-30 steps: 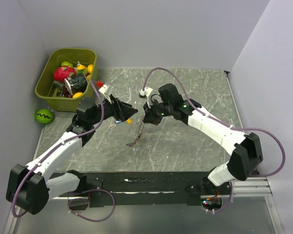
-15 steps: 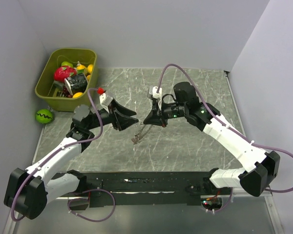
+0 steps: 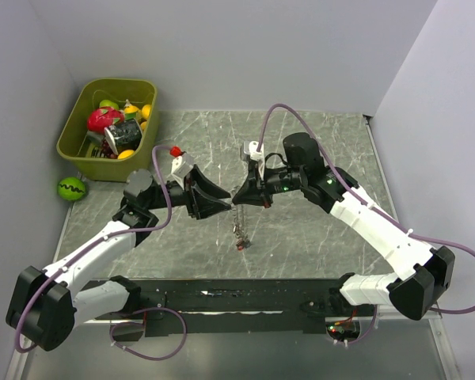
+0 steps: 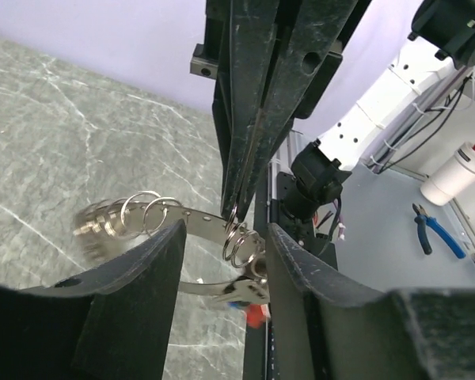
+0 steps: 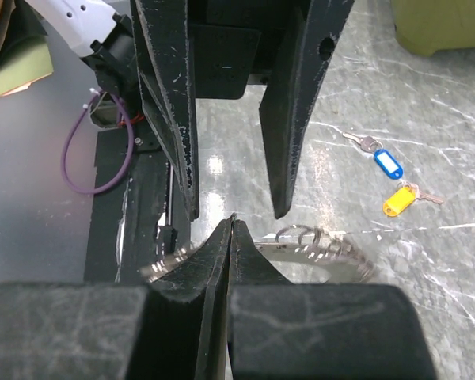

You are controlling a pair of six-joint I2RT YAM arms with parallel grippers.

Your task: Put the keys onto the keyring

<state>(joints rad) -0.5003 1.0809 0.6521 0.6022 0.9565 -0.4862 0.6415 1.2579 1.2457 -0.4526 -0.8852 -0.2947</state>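
My right gripper is shut on the keyring, which hangs below it with a small red fob at its lower end. In the right wrist view the gripper pinches a silver band carrying several wire rings. My left gripper is open, with the keyring and its rings between its jaws, not gripped. A silver key with a red tag hangs on the ring. A blue-tagged key and a yellow-tagged key lie on the marble table.
An olive bin full of toys stands at the back left, and a green ball lies beside it. The two grippers meet tip to tip over the table's middle. The left gripper's fingers fill the top of the right wrist view.
The keyring trailed slanting toward the table; now it hangs straight down from my right gripper. My left gripper has moved right, up to the right gripper's tip.
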